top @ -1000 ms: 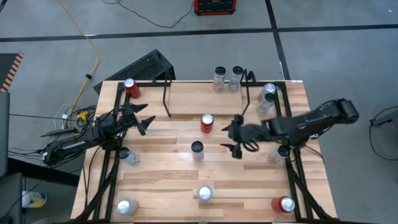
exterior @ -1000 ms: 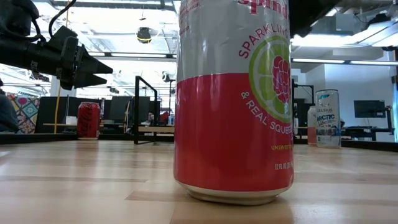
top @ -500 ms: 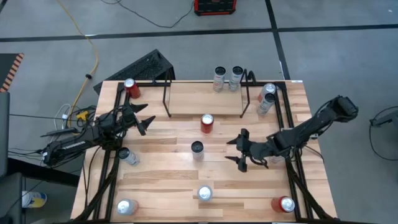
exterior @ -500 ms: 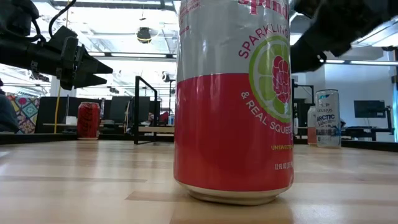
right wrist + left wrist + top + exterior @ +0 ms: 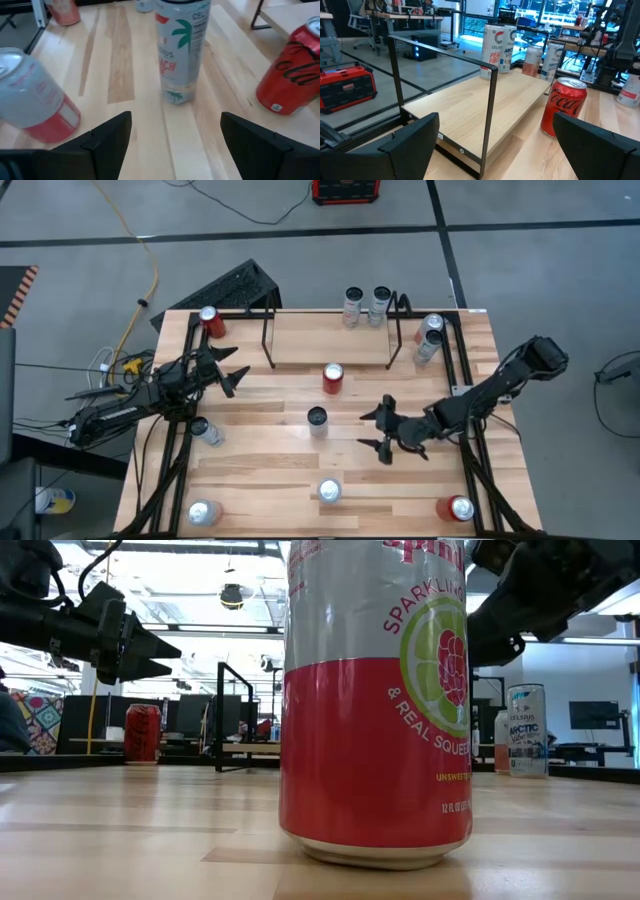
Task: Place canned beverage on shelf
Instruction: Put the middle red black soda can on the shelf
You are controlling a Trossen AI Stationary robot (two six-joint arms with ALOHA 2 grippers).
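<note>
The shelf (image 5: 330, 340) stands at the far middle of the counter (image 5: 260, 450), and its light board carries two tall cans at its right end. A red cola can (image 5: 333, 377) stands just in front of it, and a white can with a dark top (image 5: 317, 421) stands nearer. The right gripper (image 5: 384, 430) hangs to the right of this white can with open jaws, holding nothing. The left gripper (image 5: 236, 375) waits at the left edge, also open and empty.

Table (image 5: 270, 465): light wood planks, upright cans scattered across it.
Shelf (image 5: 330, 340): at far edge, two cans on board.
</note>
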